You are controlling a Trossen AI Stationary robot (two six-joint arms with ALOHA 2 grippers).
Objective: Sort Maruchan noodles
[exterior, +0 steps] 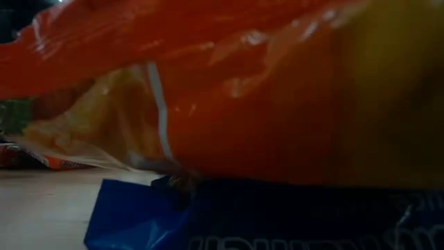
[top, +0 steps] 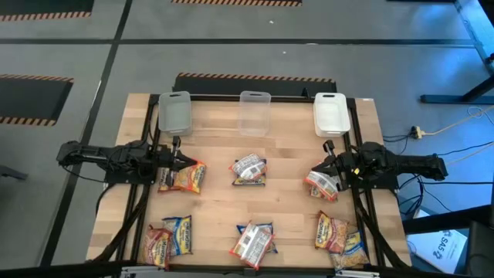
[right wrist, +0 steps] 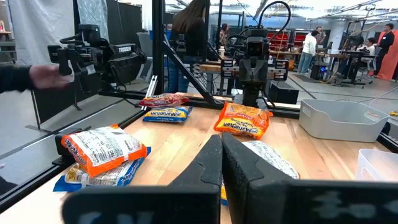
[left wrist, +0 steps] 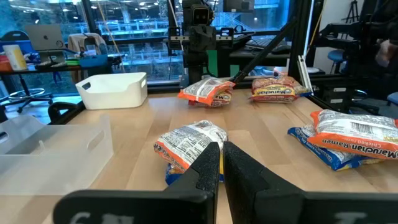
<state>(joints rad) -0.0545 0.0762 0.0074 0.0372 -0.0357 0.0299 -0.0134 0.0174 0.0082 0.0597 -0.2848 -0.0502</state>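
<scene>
Both tools clenched, empty: left tool point(top: 179, 161), right tool point(top: 328, 166) flank centre noodle packets point(top: 249, 171), bins point(top: 254, 113) beyond awaiting sorting.

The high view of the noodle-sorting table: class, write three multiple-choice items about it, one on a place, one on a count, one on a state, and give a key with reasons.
1. Where do the bins stand?
A. along the table's far edge
B. at its centre
C. under the left arm

2. How many bins are there?
A. two
B. three
C. five

3. How are both grippers' fingers?
A. wide open
B. shut
C. holding a bin

Key:
1 A: the left bin, middle bin and white bin line the far edge.
2 B: those three only.
3 B: the left gripper and right gripper show fingers together, empty.
</scene>
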